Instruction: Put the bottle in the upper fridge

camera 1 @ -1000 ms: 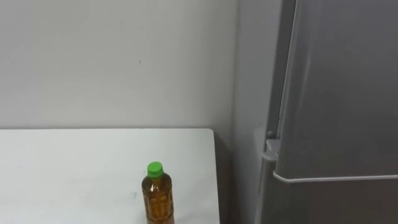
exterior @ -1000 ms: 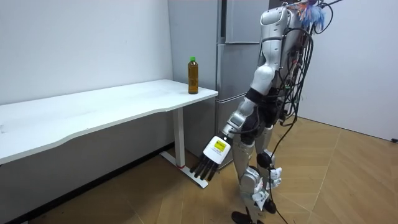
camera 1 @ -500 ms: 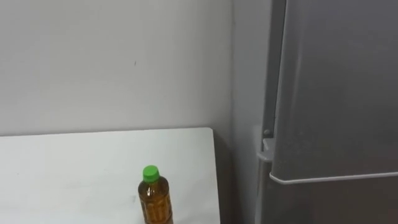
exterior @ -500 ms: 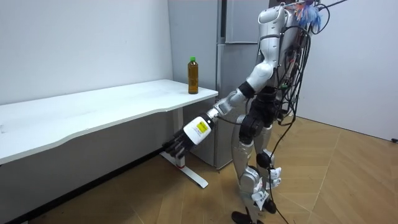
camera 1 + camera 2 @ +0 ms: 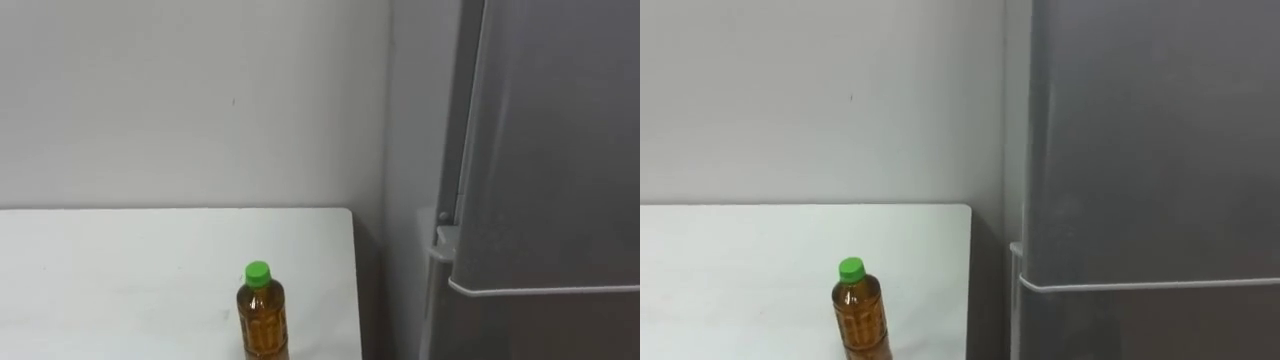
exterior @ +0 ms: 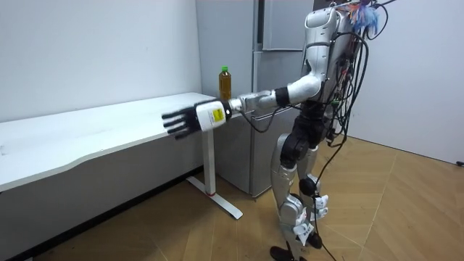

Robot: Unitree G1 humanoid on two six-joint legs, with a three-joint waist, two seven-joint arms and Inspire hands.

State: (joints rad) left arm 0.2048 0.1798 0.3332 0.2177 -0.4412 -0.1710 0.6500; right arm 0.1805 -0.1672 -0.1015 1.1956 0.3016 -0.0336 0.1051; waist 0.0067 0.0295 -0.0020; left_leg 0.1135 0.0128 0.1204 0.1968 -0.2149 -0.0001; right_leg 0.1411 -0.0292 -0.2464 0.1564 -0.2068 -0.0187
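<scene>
The white table (image 5: 120, 260) bears the bottle (image 5: 261, 318), its base cut off.

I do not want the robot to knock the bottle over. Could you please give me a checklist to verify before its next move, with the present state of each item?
1. The bottle stands upright, cap on, near the fridge-side end of the table: ok.
2. The left hand is open, fingers straight: ok.
3. The left hand is at the bottle: not ok; it is raised at table height, apart from the bottle.
4. The upper fridge door is open: not ok, it is shut.
</scene>
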